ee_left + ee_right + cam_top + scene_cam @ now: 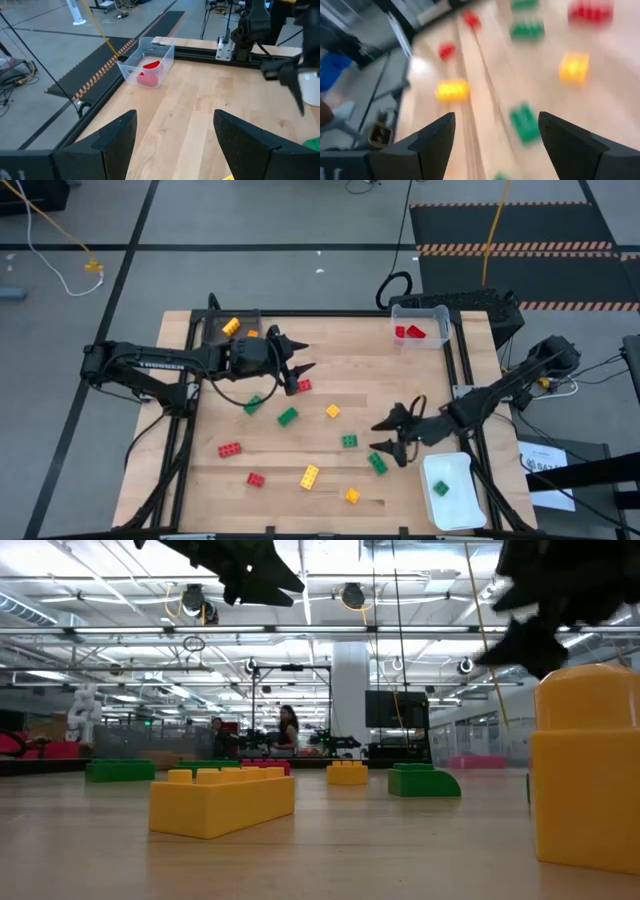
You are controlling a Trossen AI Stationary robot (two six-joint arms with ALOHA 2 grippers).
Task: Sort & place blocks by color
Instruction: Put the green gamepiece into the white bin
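Sorting the blocks by color is my job, and right now I am between picks, with nothing in either claw. My left gripper [300,355] hangs over the middle of the table [420,380] with its two fingers spread wide and empty, and a small red block [303,386] sits just beside it on the wood. My right gripper [385,435] is low on the other side, also spread wide and empty, and a green block [377,463] lies right by its tips, with another green block [349,441] close too. Some sorting looks done already: the clear tray [437,315] at the far edge has red blocks [408,333] in it, the white tray [465,500] near my right arm has one green piece [441,488], and the dark tray [213,330] by my left arm has a yellow block [231,327]. Lots of blocks are loose on the table, like the long yellow one [310,476], a red one [229,449] and a little yellow one [352,496]. I think the next move is to go down over one block with my fingers on both sides of it, then squeeze. For my right claw the green one is the closest, and the white tray is near. I need to line up straight so I do not push the block away.
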